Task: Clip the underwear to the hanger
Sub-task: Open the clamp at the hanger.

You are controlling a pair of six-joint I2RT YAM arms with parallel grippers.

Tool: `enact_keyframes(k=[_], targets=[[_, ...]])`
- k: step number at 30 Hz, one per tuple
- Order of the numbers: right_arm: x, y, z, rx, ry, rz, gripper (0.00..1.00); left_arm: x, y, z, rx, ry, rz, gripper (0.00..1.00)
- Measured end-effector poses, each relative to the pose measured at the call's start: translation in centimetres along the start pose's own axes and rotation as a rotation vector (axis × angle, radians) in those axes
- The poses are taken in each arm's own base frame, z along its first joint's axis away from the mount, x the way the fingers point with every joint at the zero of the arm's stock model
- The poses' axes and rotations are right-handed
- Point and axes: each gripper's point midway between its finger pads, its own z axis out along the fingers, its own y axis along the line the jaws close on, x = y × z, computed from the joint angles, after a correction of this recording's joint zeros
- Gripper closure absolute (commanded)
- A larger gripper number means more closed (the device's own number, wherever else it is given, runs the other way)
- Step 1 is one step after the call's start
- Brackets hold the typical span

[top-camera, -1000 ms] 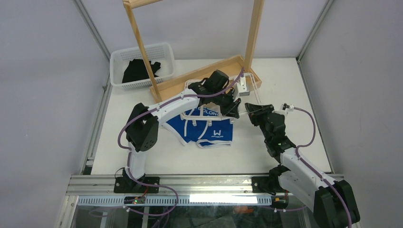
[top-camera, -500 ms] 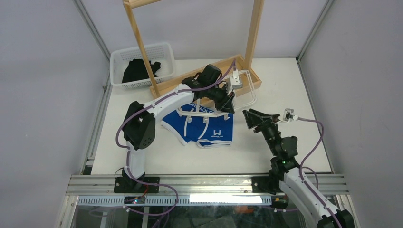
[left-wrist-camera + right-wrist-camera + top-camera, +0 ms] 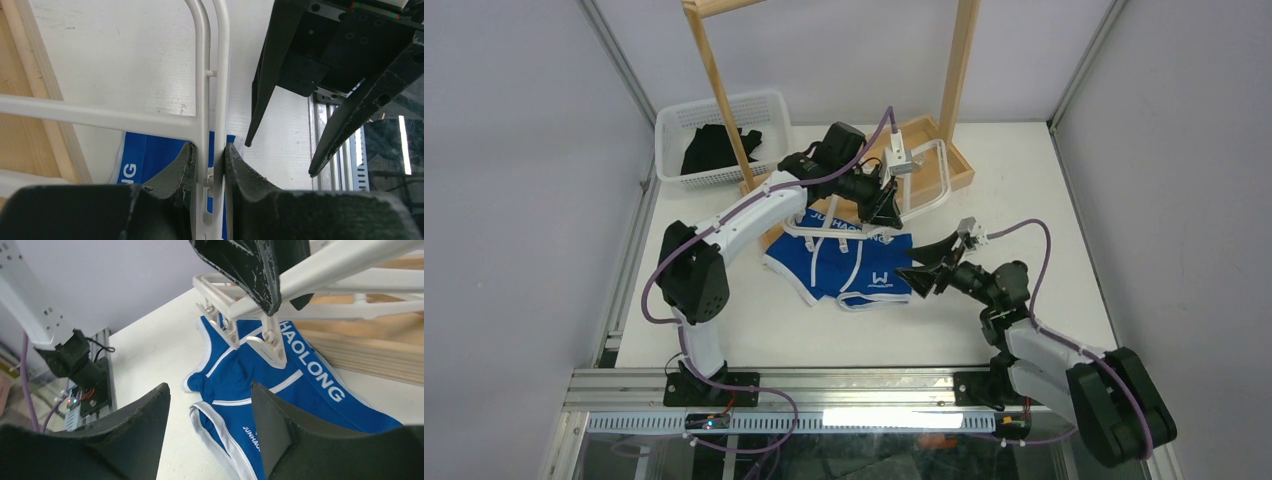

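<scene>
the white table (image 3: 1044,200) carries everything, and the underwear (image 3: 844,272) lying flat near its middle is the mark for the rest. beyond the underwear stands the tall wooden rack (image 3: 720,80), its base tray (image 3: 929,128) just past the waistband (image 3: 836,228); beyond and to the left sits the white basket (image 3: 674,125) with a black garment (image 3: 714,148) in it. the left arm (image 3: 754,215) reaches over the underwear from the near left, the right arm (image 3: 1044,345) comes in low from the near right

the hanger (image 3: 945,172) is held tilted off the table over the far right of the underwear, one end out above the rack's tray. the left gripper (image 3: 209,152) is pressed together on it, pinching two thin rails of the frame between its pads (image 3: 182,167). the right gripper (image 3: 210,390) is spread with nothing between its jaws, just beside the underwear's right edge and pointing left across it

the waistband runs left to right along the far side of the underwear, roughly in line with the hanger's lower rail. three small clips (image 3: 272,347) dangle from that rail right above the lettering; whether any touches the cloth i cannot tell. so the cloth lies below the clips and to the left of the free gripper. the right arm is the nearer one, and i judge its job is to lift the waistband up into a clip
</scene>
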Motion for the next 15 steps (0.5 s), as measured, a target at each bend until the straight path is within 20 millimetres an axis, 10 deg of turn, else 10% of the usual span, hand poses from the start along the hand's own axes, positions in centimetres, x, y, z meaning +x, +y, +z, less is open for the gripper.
enact_keyframes(k=[15], targets=[[-1.2, 0.6, 3.3, -0.222, 0.032, -0.254, 0.34, 0.8, -1.0, -1.8, -0.016, 0.009, 0.059, 1.00]])
